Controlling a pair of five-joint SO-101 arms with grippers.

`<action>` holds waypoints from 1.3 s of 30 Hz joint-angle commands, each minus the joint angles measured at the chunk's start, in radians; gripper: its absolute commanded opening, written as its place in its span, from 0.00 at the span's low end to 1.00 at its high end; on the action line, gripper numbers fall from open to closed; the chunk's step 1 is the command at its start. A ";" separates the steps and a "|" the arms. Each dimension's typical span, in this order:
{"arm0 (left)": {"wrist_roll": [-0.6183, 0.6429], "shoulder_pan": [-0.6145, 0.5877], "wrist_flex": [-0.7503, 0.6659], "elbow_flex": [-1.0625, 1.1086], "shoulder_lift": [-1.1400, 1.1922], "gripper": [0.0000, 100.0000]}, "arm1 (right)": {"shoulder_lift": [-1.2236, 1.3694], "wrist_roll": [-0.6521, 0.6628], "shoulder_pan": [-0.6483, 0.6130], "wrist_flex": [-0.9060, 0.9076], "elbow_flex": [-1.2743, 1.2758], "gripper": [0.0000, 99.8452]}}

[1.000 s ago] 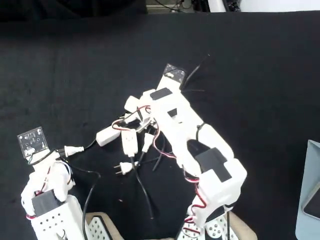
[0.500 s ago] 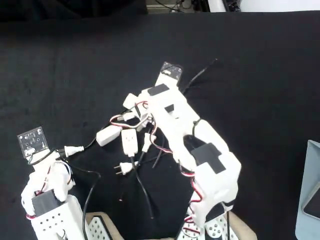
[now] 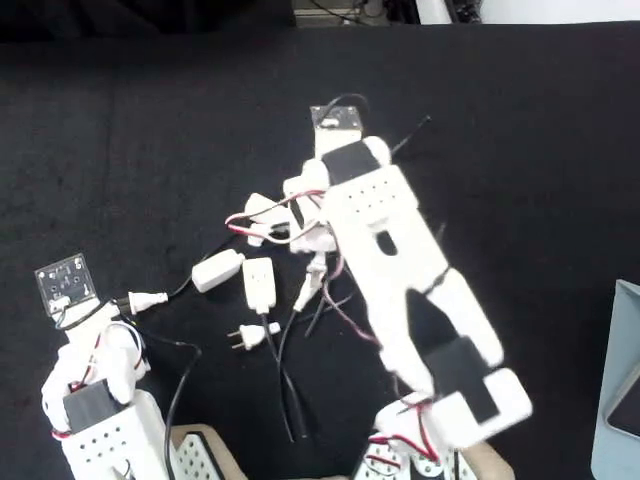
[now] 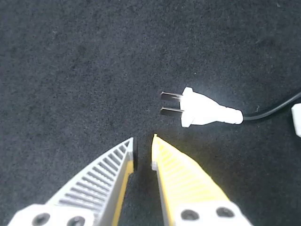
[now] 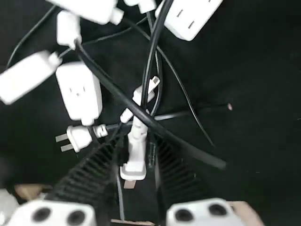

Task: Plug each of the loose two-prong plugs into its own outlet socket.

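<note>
Right gripper (image 5: 137, 142) clenched on a white two-prong plug (image 5: 133, 170); left gripper (image 4: 142, 141) parted by a narrow gap, holding nothing.
The held plug sits among tangled black cords (image 5: 154, 47), near a white outlet block (image 3: 258, 283) and a second loose plug (image 3: 250, 338). A third plug (image 4: 202, 110) lies just beyond the left gripper's tips. A speckled black table top (image 3: 520, 150) lies beneath, and what may be a grey bin (image 3: 622, 380) stands at its edge.

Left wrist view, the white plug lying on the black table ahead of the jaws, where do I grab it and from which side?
Take the white plug by its broad body behind the flange, from above, jaws closing across its width. It lies flat, so both edges are exposed; this leaves the prongs free for plugging in, and the tapered cord end would likely slip.
</note>
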 commanded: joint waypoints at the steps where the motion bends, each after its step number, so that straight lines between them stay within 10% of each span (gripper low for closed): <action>1: 0.006 -0.008 -0.021 -0.018 -0.005 0.08 | -0.104 0.092 0.017 0.057 -0.048 0.01; 17: 0.006 -0.008 -0.021 -0.018 -0.005 0.08 | -0.286 0.787 0.362 0.098 0.153 0.01; 39: 0.006 -0.008 -0.021 -0.018 -0.005 0.08 | -0.321 0.812 0.632 -0.477 0.707 0.02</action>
